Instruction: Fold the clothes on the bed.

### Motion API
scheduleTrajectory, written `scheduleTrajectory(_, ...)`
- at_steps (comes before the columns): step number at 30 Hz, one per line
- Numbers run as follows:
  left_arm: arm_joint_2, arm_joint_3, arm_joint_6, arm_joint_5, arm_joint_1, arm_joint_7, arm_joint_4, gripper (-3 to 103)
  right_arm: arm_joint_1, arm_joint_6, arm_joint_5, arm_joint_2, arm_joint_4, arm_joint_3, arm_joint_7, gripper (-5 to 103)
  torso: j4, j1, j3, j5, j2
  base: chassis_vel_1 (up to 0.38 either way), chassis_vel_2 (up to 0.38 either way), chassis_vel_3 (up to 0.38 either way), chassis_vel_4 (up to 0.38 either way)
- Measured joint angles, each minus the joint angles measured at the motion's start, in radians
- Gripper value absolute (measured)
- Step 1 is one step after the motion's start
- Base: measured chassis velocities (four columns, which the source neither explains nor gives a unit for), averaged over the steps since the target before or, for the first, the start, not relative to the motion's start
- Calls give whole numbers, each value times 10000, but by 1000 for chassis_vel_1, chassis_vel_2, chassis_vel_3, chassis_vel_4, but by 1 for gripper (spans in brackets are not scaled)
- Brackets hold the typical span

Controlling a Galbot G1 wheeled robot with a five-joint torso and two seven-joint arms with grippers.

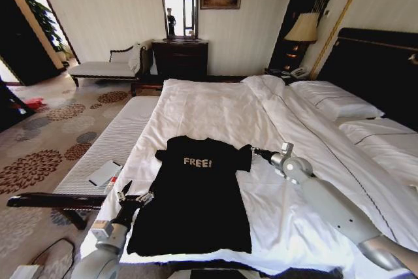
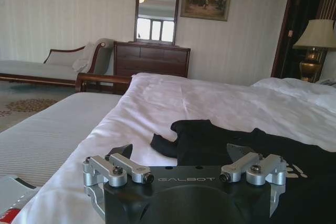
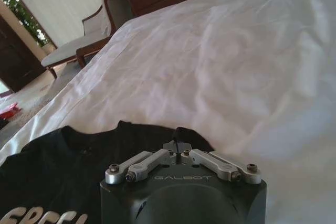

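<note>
The clothes, a black T-shirt (image 1: 196,200) with white "FREE!" lettering, lie spread flat on the near part of the bed's white duvet (image 1: 215,109). My left gripper (image 1: 135,197) stands open at the shirt's left edge, about halfway down its side. In the left wrist view its fingers (image 2: 123,153) spread wide, with the shirt's left sleeve (image 2: 164,145) lying just ahead. My right gripper (image 1: 252,151) sits at the shirt's right sleeve. Seen from the right wrist, its fingertips (image 3: 178,148) meet on the raised edge of the black fabric (image 3: 79,171).
A grey striped bench (image 1: 111,142) runs along the bed's left side with a white card (image 1: 104,173) on it. A dark wooden rail (image 1: 59,200) juts out near my left arm. Pillows (image 1: 336,102) and a dark headboard (image 1: 379,63) lie at the right; a chaise (image 1: 104,66) and dresser (image 1: 179,57) stand behind.
</note>
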Motion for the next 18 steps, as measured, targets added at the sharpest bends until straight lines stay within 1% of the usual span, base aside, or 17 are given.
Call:
scheduleTrajectory(2, 0, -21, -4, -5, 14, 1, -12, 100, 91, -12, -12, 34, 4, -163, 36, 0, 0, 0, 0, 2, 0, 0, 0, 0, 0)
scheduleTrajectory(4, 0, -107, -18, -36, 118, 22, -81, 100, 514, -50, -57, 231, -101, -904, 170, 0, 0, 0, 0, 1, 0, 0, 0, 0, 0)
scheduleTrajectory(5, 0, -107, -18, -36, 118, 22, -81, 100, 514, -50, -57, 231, -101, -904, 170, 0, 0, 0, 0, 1, 0, 0, 0, 0, 0)
scheduleTrajectory(8, -3, -222, -69, -70, 268, 76, -177, 100, 1014, -65, -138, 414, -346, -1713, 299, 0, 3, 0, 1, 2, 0, 0, 0, 0, 0)
scheduleTrajectory(14, -1, -248, -85, -141, 238, 99, -194, 100, 1541, -124, -97, 491, -478, -2459, 510, 0, -1, 0, 0, 3, 0, 0, 0, 0, 0)
scheduleTrajectory(16, 0, -238, -85, -146, 225, 100, -191, 100, 1596, -136, -76, 504, -485, -2521, 543, 0, -2, 0, 0, 2, 0, 0, 0, 0, 0)
scheduleTrajectory(18, 11, -208, -85, -169, 169, 100, -181, 100, 1807, -189, 2, 623, -530, -2789, 695, 0, -3, 0, 0, 1, 0, 0, 0, 0, 0)
